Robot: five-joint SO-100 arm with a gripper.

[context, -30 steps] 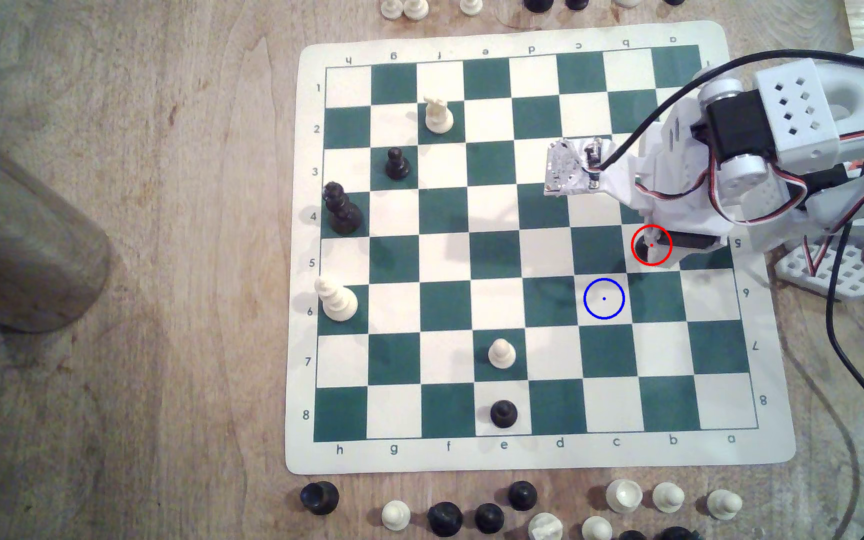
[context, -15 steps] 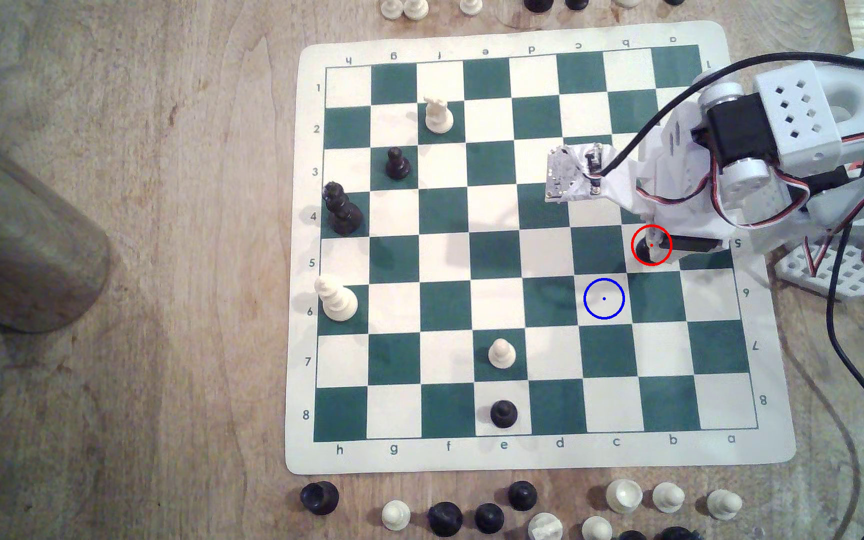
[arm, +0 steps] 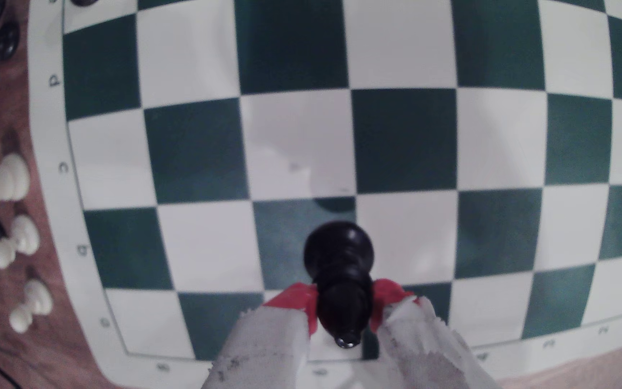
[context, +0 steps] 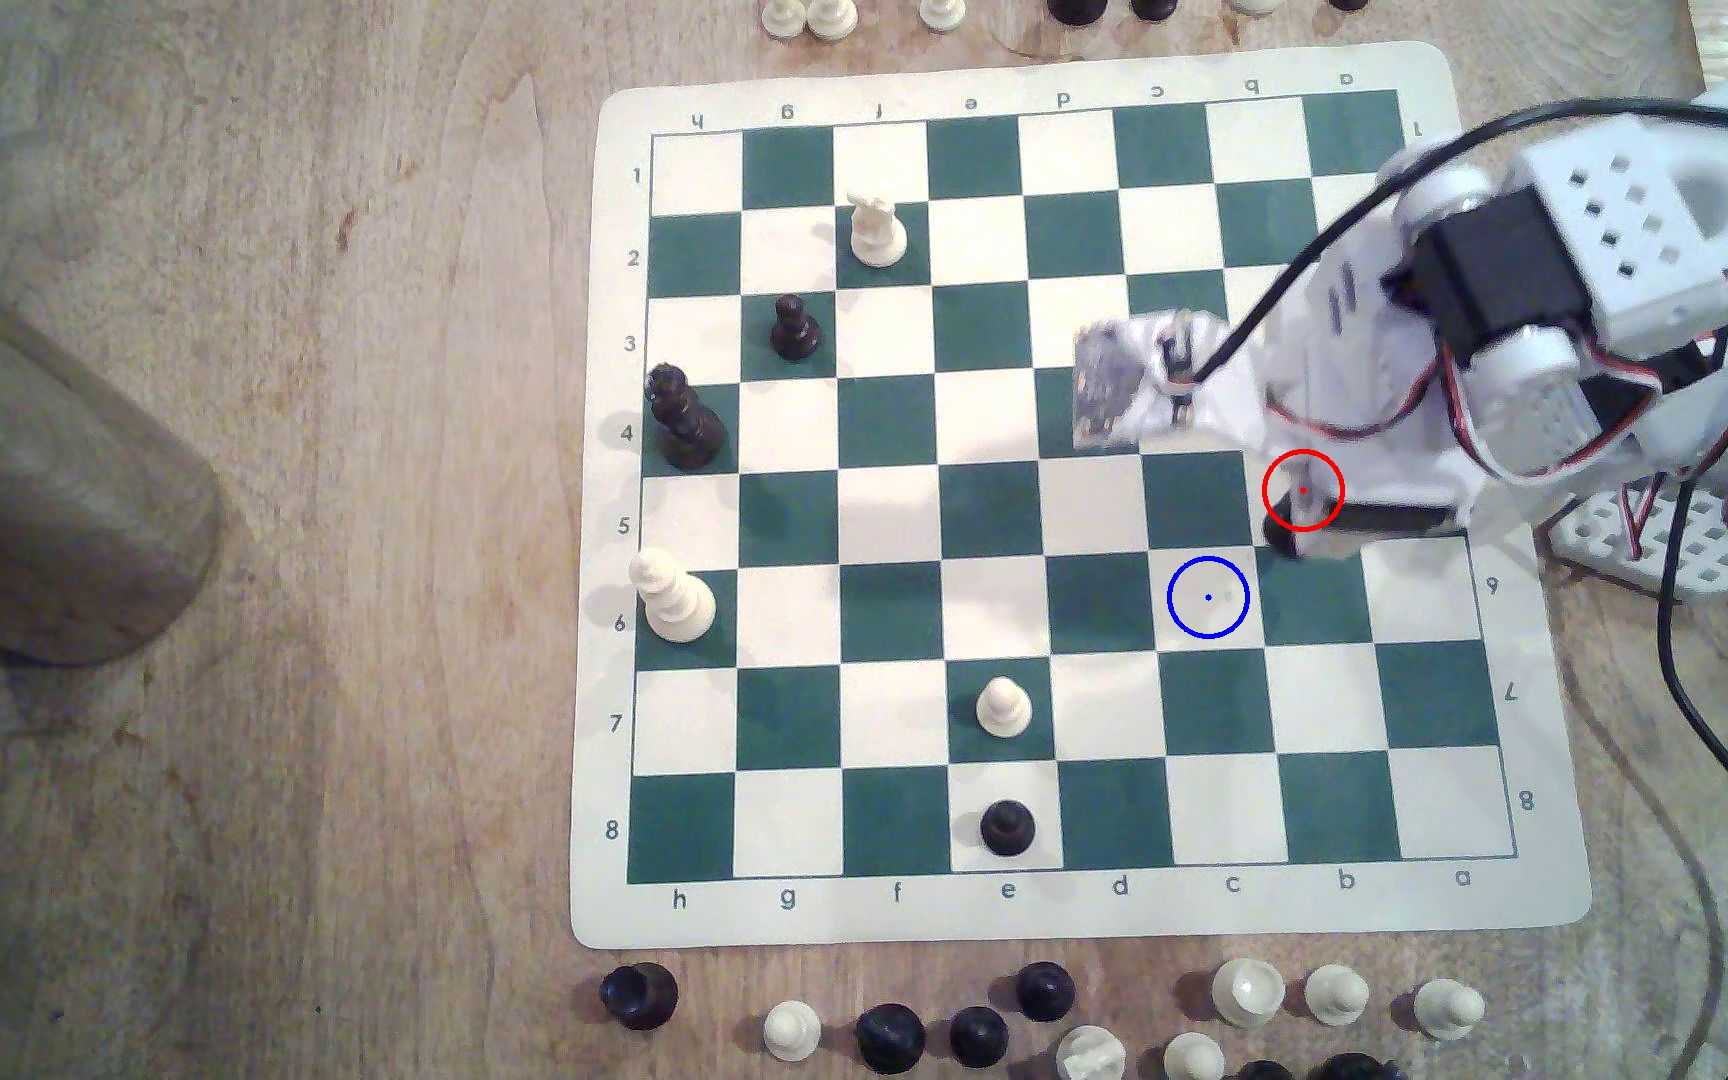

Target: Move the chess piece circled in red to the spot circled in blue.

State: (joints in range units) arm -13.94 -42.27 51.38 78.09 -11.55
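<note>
In the wrist view the chess piece (arm: 339, 269), short, glossy and black, hangs above the board between my two red-tipped fingers (arm: 294, 299). My gripper (arm: 343, 303) is shut on its upper part. In the exterior view the chess piece (context: 1278, 538) peeks out as a dark patch at the lower rim of the red ring, under my gripper (context: 1296, 524). The spot (context: 1208, 597), a cream square with a blue ring and dot, lies bare one square diagonally away, toward the exterior view's lower left.
Elsewhere on the board (context: 621, 924) stand a tall black piece (context: 683, 417), a black pawn (context: 794, 327), white pieces (context: 878, 231) (context: 673, 597) (context: 1002, 708) and a black pawn (context: 1007, 828). Off-board pieces (context: 1249, 992) line the edges. A grey cylinder (context: 39, 467) lies left; a black cable (context: 1722, 748) runs right.
My arm has risen a little with the black piece in its grip. The piece has left the red ring's centre and now shows at its lower rim.
</note>
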